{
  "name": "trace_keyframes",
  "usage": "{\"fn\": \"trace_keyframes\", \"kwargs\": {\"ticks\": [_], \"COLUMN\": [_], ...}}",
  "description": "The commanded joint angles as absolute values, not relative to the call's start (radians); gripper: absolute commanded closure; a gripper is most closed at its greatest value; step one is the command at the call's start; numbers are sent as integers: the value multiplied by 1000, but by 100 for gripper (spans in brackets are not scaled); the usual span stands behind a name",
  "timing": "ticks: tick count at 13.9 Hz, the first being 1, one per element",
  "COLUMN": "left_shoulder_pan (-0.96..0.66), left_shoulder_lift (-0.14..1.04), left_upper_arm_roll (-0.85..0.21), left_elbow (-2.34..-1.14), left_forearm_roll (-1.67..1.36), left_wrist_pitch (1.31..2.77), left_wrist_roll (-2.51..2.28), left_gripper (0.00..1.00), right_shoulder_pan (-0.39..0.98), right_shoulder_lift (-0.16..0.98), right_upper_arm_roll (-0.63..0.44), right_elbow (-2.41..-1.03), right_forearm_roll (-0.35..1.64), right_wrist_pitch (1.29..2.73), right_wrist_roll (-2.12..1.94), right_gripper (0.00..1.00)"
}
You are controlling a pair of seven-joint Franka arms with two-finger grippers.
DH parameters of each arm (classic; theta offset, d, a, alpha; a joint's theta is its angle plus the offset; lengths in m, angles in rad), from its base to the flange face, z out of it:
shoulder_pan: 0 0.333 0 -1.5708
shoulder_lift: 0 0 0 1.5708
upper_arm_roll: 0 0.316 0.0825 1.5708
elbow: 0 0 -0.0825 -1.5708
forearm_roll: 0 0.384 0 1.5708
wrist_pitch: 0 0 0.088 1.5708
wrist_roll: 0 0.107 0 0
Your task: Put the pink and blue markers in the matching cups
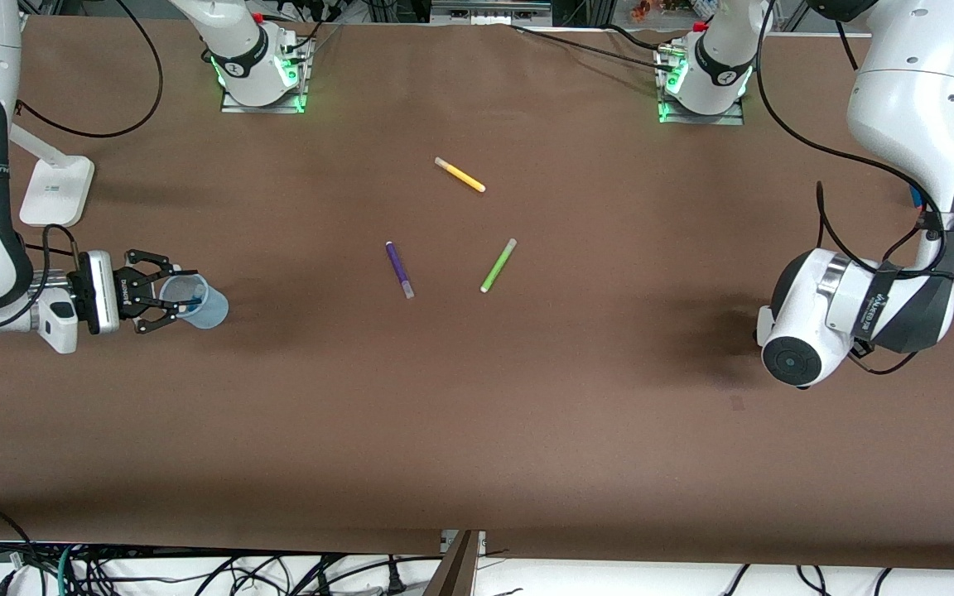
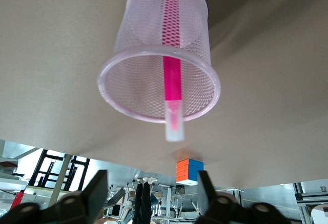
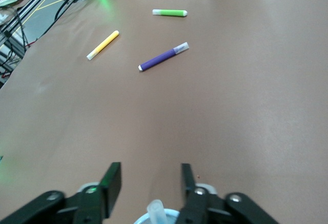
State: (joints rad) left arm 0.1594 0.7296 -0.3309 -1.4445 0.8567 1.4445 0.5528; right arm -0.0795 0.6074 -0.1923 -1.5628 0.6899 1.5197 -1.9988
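Brown table (image 1: 477, 397): both markers stand in matching cups.

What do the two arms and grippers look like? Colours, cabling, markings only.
Both arms are glossy white Frankas with dark grey joint bands and loose black cables; the bases glow green. The right gripper is a black open-linkage frame on a white wrist block with small lettering. The left gripper shows flat dark fingers; its wrist carries a black strap with white lettering.

Even overhead light, soft arm shadows on table (image 1: 527, 397); green LED glow at bases; left wrist view bright, foreground end effector (image 2: 148, 196) blurred.
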Motion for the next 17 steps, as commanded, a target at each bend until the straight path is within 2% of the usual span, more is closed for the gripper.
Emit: {"fn": "trace_keyframes", "kwargs": {"ticks": [1, 4, 9, 12, 13, 16, 17], "left_shoulder_pan": [149, 150, 153, 132, 103, -56, -72], "left_shoulder_lift": [683, 618, 483, 398, 365, 249, 206], "left_upper_arm_roll": [-347, -359, -362, -341, -297, -59, -29], "left_elbow": [-1376, -1289, -1282, -1295, -1301, -1374, -1420], "left_forearm_roll": [829, 631, 336, 227, 204, 48, 31], "left_wrist_pitch": [1404, 1393, 1402, 1431, 1437, 1442, 1462], "left_wrist_roll": [555, 481, 229, 150, 134, 127, 135], "left_gripper": [0, 0, 0, 0, 0, 0, 0], "right_shoulder_pan": [-98, -91, -83, -40, -8, 90, 94], "right_shoulder_lift": [586, 545, 489, 488, 477, 410, 387], "right_upper_arm_roll": [-184, -183, -172, -172, -173, -163, -132], "right_elbow": [-1530, -1488, -1408, -1294, -1275, -1273, -1282], "right_forearm_roll": [709, 652, 519, 405, 344, 169, 140], "right_wrist_pitch": [1479, 1459, 1447, 1326, 1313, 1310, 1307], "right_wrist_roll": [-1880, -1573, -1055, -733, -625, -349, -253], "right_gripper": [0, 0, 0, 0, 0, 0, 0]}}
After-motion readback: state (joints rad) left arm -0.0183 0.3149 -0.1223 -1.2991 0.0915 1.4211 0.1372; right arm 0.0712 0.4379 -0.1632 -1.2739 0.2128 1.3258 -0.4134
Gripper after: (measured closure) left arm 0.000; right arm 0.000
